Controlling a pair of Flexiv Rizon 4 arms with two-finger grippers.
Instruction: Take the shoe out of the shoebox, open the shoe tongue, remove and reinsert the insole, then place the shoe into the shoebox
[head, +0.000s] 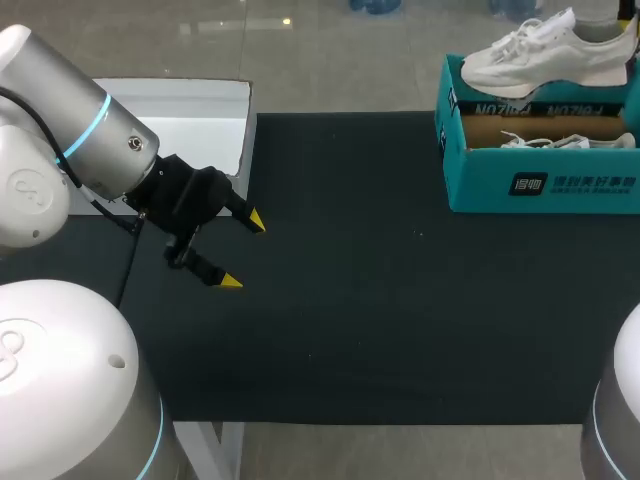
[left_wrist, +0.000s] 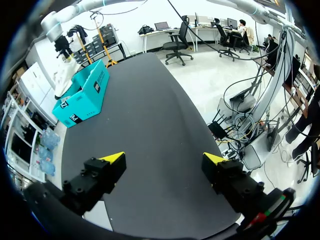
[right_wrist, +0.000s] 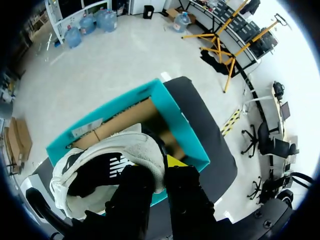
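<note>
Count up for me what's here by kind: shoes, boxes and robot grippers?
Shoes: 2 (lifted shoe; second shoe in the box)
Boxes: 1
Grippers: 2 (left gripper; right gripper)
Total: 5

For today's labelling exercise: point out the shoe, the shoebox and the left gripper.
shoe (head: 545, 55): head view, its side.
shoebox (head: 475, 185): head view, front wall.
left gripper (head: 245, 252): head view, between its fingertips.

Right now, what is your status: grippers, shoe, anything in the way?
Left gripper open over the mat. Right gripper shut on shoe, above shoebox. Second shoe lies in the box.
</note>
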